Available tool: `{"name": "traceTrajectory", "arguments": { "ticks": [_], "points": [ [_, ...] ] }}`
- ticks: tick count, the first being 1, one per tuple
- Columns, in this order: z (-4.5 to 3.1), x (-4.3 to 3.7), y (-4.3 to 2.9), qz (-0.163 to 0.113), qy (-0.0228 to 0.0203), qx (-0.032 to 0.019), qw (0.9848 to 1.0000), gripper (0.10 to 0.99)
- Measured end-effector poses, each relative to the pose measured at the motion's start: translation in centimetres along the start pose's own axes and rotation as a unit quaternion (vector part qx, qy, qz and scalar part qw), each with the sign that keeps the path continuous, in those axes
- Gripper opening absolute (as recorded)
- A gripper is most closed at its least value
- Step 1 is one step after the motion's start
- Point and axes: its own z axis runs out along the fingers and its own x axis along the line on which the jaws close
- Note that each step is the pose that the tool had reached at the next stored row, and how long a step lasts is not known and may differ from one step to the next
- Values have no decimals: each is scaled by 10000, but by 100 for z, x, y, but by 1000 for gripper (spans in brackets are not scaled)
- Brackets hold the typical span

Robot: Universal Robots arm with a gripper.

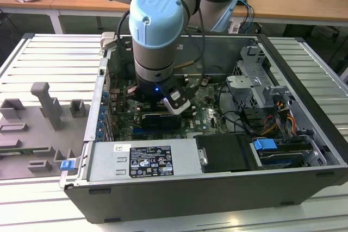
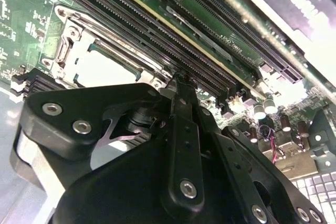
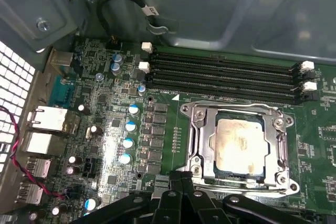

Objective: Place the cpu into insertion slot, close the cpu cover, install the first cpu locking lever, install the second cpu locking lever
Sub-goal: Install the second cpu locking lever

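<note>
Gripper (image 3: 181,182) linkage is seen nearest the lens, lower centre of the first wrist view; fingers are pressed together at the tip, nothing pinched. In the second wrist view the same closed tip (image 2: 181,85) is seen at frame centre, just beside the memory slots (image 2: 157,30).

Just beyond the tip, at lower right of the first wrist view: insertion slot (image 3: 195,113) w/ cpu (image 3: 240,144) seated inside, beige top exposed. Cpu cover (image 3: 199,145) appears lowered around the chip. Whether the locking levers are latched cannot be told.

Farther up frame: memory slots (image 3: 226,77), then the case wall (image 3: 220,9).

In the exterior view the arm (image 1: 157,31) is seen reaching down into the pc case (image 1: 217,188), centre frame.

Risks, judged: closed tip sits v. close to the socket frame; a slip could scrape the chip top or bend the cover. If cpu is not fully seated, lever force may damage socket pins. Adjacent capacitors (image 3: 128,135) may be struck.
</note>
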Motion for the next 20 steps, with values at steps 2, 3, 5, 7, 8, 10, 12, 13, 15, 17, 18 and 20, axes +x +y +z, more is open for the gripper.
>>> {"name": "traceTrajectory", "arguments": {
  "ticks": [2,3,5,7,8,10,12,13,15,17,18,20],
  "points": [
    [-29,-1,12,0,0,0,10000,106],
    [-43,-2,16,0,0,0,10000,106],
    [-71,-3,26,0,0,0,10000,106],
    [-94,-4,34,0,0,0,10000,106],
    [-109,-4,39,0,0,0,10000,106],
    [-127,-5,44,0,0,0,10000,106],
    [-145,-6,50,0,0,0,10000,106],
    [-155,-6,54,0,0,0,10000,106],
    [-181,-7,62,0,1,1,10000,106],
    [-192,-8,66,0,1,5,10000,106],
    [-194,-8,67,0,0,4,10000,106],
    [-200,-8,69,0,0,6,10000,106]
  ]
}}
